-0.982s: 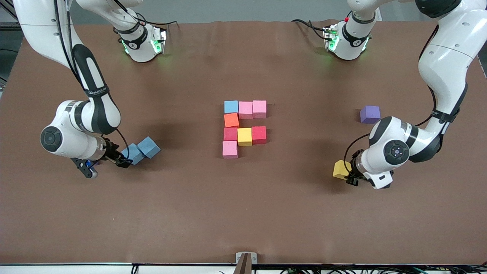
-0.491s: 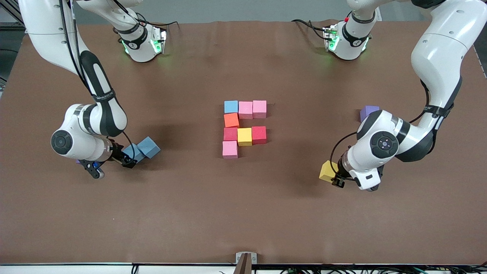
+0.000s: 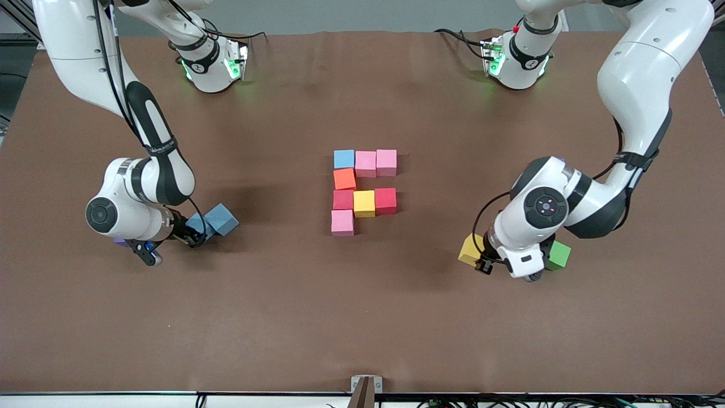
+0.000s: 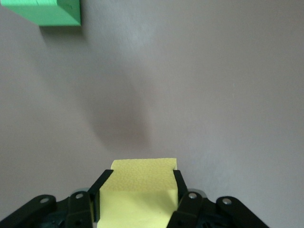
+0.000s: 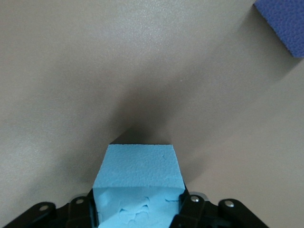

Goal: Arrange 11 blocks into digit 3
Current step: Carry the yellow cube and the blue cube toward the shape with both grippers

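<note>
The partly built digit 3 (image 3: 362, 187) lies mid-table: a row of light blue, pink and pink blocks, an orange one, a row of red, yellow and red, and a pink one nearest the camera. My left gripper (image 3: 477, 259) (image 4: 138, 183) is shut on a yellow block (image 3: 469, 249) (image 4: 140, 178), carried over bare table between the figure and a green block (image 3: 559, 255) (image 4: 47, 12). My right gripper (image 3: 192, 235) (image 5: 137, 194) is closing on a light blue block (image 3: 195, 225) (image 5: 137, 168) on the table. A second blue cube (image 3: 222, 219) touches it on the figure's side.
A purple cube (image 5: 285, 23) lies close to my right gripper; in the front view only a sliver of that purple cube (image 3: 120, 242) shows under the right arm. Open brown table surrounds the figure on all sides.
My left arm has carried the yellow block toward the figure, uncovering the green block and hiding a purple cube. My right gripper is closing on the light blue block.
</note>
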